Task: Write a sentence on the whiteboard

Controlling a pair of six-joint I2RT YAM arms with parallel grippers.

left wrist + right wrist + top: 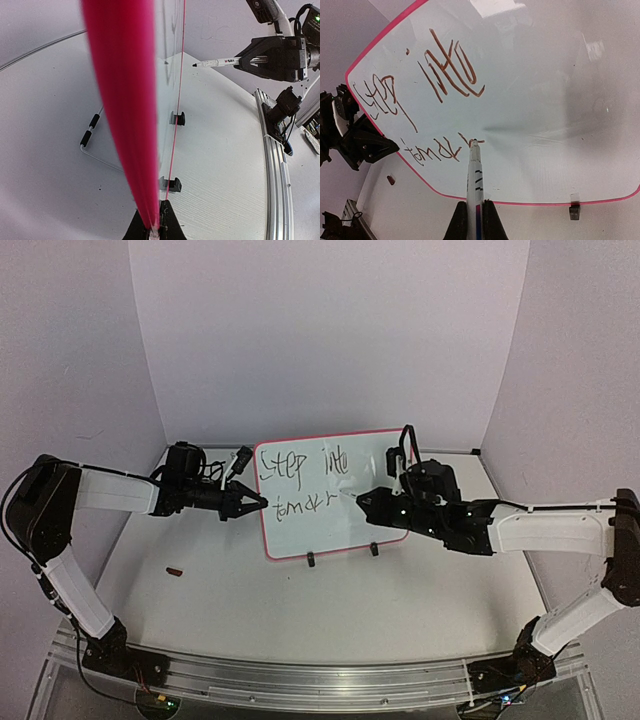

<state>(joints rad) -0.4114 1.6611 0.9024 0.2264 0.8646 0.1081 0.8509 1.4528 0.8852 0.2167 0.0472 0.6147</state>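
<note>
Whiteboard stands upright mid-counter in the top view, its sentence facing the arms; left hand pinches its left edge; right hand reaches its face.

Left wrist view: fingers pressed onto the whiteboard's pink edge; two black clips at its foot.

Right wrist view: right hand clamps a marker; its tip sits at the second line's end, contact uncertain.
</note>
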